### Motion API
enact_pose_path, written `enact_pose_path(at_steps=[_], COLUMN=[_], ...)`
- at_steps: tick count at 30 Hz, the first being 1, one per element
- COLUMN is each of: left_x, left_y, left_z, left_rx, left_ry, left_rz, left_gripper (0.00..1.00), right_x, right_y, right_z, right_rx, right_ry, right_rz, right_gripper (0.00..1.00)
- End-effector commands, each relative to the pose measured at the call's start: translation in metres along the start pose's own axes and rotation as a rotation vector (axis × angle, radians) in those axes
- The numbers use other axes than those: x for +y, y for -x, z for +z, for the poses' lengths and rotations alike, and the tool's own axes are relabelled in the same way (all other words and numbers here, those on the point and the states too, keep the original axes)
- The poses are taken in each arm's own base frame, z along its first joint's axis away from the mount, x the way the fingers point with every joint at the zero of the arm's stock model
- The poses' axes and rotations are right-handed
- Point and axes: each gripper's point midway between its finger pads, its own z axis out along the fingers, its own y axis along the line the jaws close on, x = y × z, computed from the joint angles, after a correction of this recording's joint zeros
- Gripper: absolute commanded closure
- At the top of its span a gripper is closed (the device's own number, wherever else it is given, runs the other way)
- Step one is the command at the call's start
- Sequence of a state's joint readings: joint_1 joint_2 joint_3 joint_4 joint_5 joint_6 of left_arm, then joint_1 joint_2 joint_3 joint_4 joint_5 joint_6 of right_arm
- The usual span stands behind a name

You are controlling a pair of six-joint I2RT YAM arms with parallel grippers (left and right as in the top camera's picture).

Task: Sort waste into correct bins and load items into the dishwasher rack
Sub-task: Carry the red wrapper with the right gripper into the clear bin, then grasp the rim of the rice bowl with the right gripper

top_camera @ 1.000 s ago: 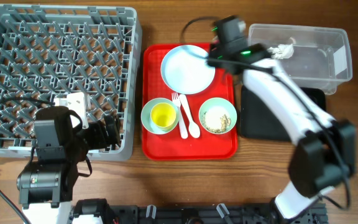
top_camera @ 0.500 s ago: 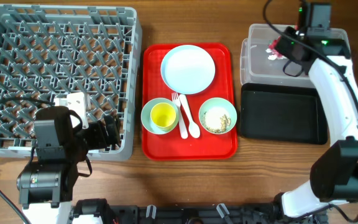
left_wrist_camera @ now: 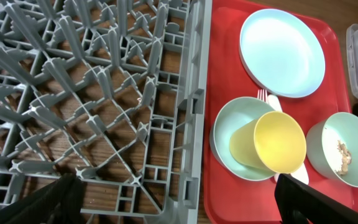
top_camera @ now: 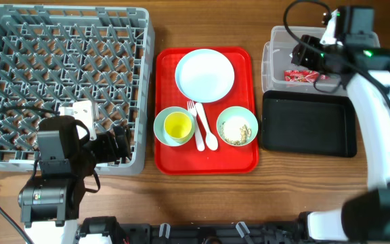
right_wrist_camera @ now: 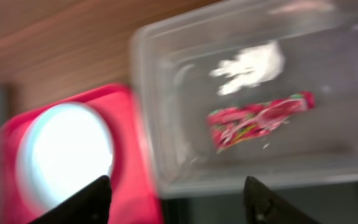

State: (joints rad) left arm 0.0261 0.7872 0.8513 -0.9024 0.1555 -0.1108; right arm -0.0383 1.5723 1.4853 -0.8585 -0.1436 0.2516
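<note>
The red wrapper [top_camera: 305, 76] [right_wrist_camera: 260, 118] lies loose inside the clear tub [top_camera: 271, 51] [right_wrist_camera: 166, 93], next to the white tissue [right_wrist_camera: 247, 67]. My right gripper [top_camera: 311, 55] [right_wrist_camera: 176, 205] hovers open above the tub, holding nothing. On the red tray [top_camera: 168, 156] are the white plate [top_camera: 205, 74], a bowl [top_camera: 162, 129] holding the yellow cup [top_camera: 177, 125], a bowl with crumbs [top_camera: 237, 127], the fork [top_camera: 195, 122] and the spoon [top_camera: 208, 134]. My left gripper [top_camera: 117, 146] [left_wrist_camera: 179, 208] stands open over the near right corner of the grey rack [top_camera: 59, 68] [left_wrist_camera: 191, 124].
The black tray [top_camera: 308, 125] lies just in front of the clear tub. The right arm arches over the table's right edge. Bare wood shows along the front of the table.
My right arm swung from over the plate to above the clear tub. Its jaws opened, and the red wrapper now lies in the tub. The left arm stayed put.
</note>
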Motion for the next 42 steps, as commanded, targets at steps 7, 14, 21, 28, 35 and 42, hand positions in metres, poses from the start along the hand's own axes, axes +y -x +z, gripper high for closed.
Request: enact_pose_path(at_steps=[7,14,21,28,35,42], left_x=[-0.005,-0.005,-0.005,-0.005,-0.005,-0.005], left_y=[0.007,0.007,0.007,0.007,0.007,0.007], left_z=[-0.006,-0.006,-0.006,-0.006,-0.006,-0.006], left_rx=[-0.021,-0.02,-0.021,-0.02,-0.02,-0.02], left_ry=[-0.017,-0.017,-0.017,-0.017,-0.017,-0.017], left_rz=[-0.004,-0.004,-0.004,-0.004,-0.004,-0.004], left_gripper=[0.0,0.0,0.0,0.0,0.0,0.0], right_x=[0.038,0.083,0.117,0.14,0.124,0.12], right_y=[-0.079,-0.148,-0.2,-0.233,-0.251,-0.272], right_z=[-0.043,-0.024,0.016,0.053,0.084,0.105], right_rx=[0.241,0.389,0.368,0.291,0.329,0.406], right_ry=[0.127,0.147,0.175,0.214,0.106,0.095], right_rz=[-0.153,-0.287,-0.414,-0.504,-0.46,-0.462], right_gripper=[0.25,0.26,0.3,0.5,0.55,0.62])
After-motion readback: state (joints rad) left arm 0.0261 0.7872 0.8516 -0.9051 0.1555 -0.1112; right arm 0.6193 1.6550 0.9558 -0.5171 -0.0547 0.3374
